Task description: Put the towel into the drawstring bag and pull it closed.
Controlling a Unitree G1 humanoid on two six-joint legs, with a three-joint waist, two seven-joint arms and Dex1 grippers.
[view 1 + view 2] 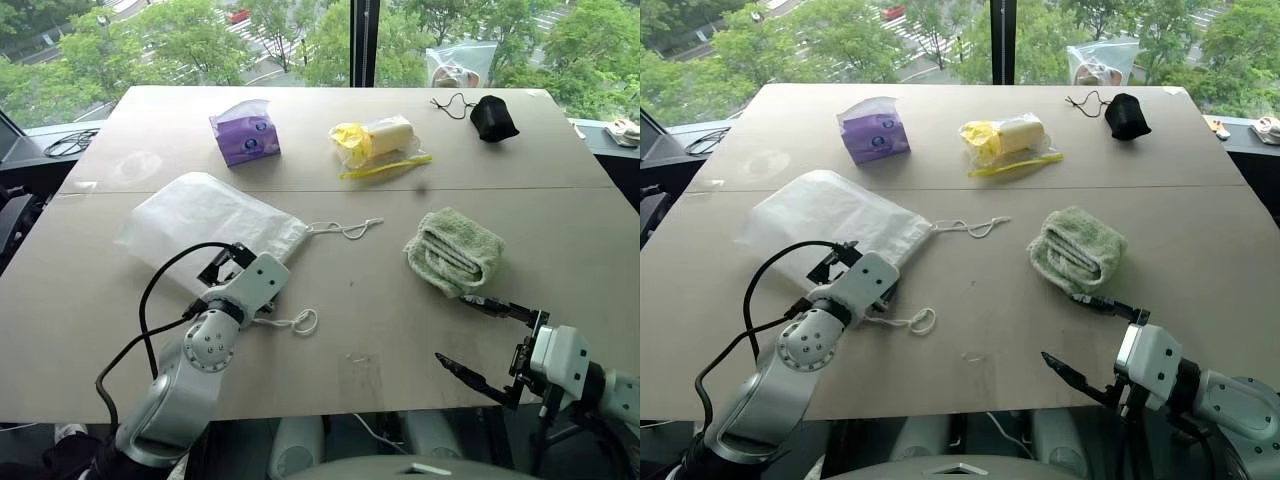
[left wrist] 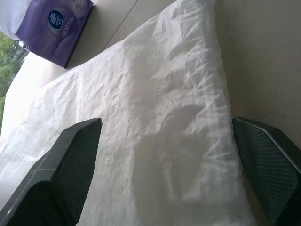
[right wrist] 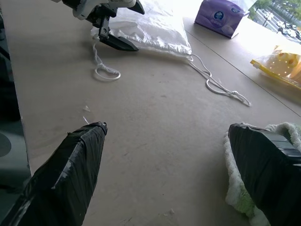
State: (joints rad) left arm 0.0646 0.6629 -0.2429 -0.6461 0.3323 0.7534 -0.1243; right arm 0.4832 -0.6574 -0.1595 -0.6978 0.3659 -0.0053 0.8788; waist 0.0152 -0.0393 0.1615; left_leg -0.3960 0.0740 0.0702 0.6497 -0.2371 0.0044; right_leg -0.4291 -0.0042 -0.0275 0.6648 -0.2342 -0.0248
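Observation:
The drawstring bag [image 1: 205,220] lies flat on the left half of the table, its gathered mouth towards the middle. One white cord loop [image 1: 345,228] trails to the right and another [image 1: 300,322] lies near the front. My left gripper [image 2: 167,155] is open, its fingers [image 2: 70,165] straddling the bag's near end just above it. The pale green folded towel [image 1: 455,250] rests on the right half. My right gripper [image 1: 452,330] stands open just in front of the towel, and one finger [image 3: 268,165] is close beside its edge without holding it.
A purple tissue pack [image 1: 245,135], a clear bag with yellow contents [image 1: 375,140] and a small black corded pouch [image 1: 493,117] line the far side of the table [image 1: 380,300]. Another clear bag [image 1: 460,65] sits at the window. Black cables [image 1: 70,142] lie off the left edge.

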